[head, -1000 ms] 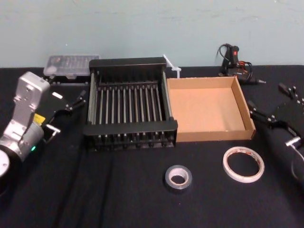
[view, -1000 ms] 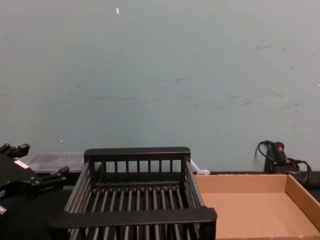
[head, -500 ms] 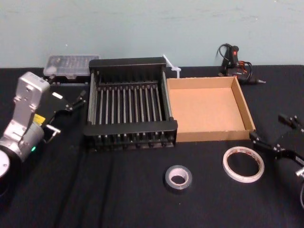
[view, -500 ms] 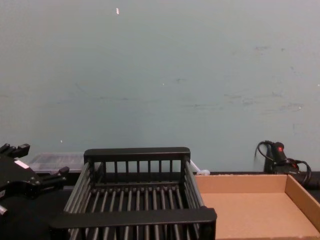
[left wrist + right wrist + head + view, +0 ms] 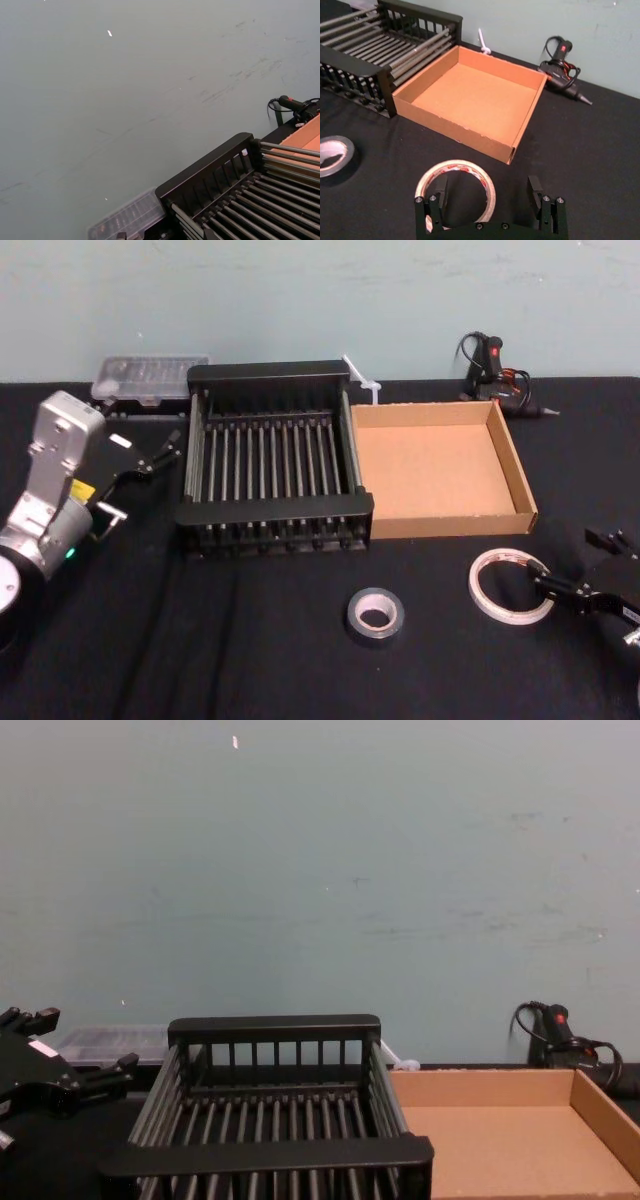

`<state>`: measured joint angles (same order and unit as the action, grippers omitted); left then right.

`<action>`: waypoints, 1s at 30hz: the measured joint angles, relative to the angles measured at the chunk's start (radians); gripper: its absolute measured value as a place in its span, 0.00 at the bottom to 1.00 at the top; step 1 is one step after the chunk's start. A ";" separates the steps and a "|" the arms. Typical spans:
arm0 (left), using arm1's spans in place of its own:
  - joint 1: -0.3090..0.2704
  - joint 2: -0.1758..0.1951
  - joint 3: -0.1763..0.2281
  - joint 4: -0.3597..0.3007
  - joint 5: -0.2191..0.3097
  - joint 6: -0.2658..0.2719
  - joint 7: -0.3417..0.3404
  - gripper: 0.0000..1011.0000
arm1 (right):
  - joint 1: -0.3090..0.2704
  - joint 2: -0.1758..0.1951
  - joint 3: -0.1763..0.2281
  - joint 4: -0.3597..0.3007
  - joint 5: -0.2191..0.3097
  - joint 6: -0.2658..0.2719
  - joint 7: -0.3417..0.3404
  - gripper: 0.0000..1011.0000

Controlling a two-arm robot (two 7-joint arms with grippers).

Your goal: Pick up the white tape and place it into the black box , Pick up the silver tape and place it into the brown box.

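Lowered since before — right gripper (image 5: pixel 490 200) spread wide over white tape (image 5: pixel 456 189).

A table covered in black cloth (image 5: pixel 250 660) carries the black box (image 5: pixel 272 455) with the brown box (image 5: pixel 440 470) touching its right side. In front lie the silver tape (image 5: pixel 375 613) and white tape (image 5: pixel 508 585). Behind sit a clear plastic case (image 5: pixel 148 378) and a glue gun (image 5: pixel 492 368).

Matt cardboard brown box (image 5: pixel 440 472); seemingly plastic black box (image 5: pixel 270 465).
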<state>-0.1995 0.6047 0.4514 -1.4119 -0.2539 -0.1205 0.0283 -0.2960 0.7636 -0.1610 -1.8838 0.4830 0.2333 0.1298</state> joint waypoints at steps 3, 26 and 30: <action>0.000 0.000 0.000 0.000 0.000 0.000 0.000 0.99 | 0.008 -0.008 -0.003 0.012 -0.004 0.011 0.006 0.99; 0.000 0.000 0.000 0.000 0.000 0.000 0.000 0.99 | 0.095 -0.093 -0.032 0.119 -0.040 0.074 0.076 0.99; 0.000 0.000 0.000 0.000 0.000 0.000 0.000 0.99 | 0.110 -0.106 -0.036 0.137 -0.056 0.079 0.084 0.99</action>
<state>-0.1995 0.6047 0.4514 -1.4120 -0.2539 -0.1205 0.0283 -0.1858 0.6580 -0.1972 -1.7472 0.4275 0.3121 0.2139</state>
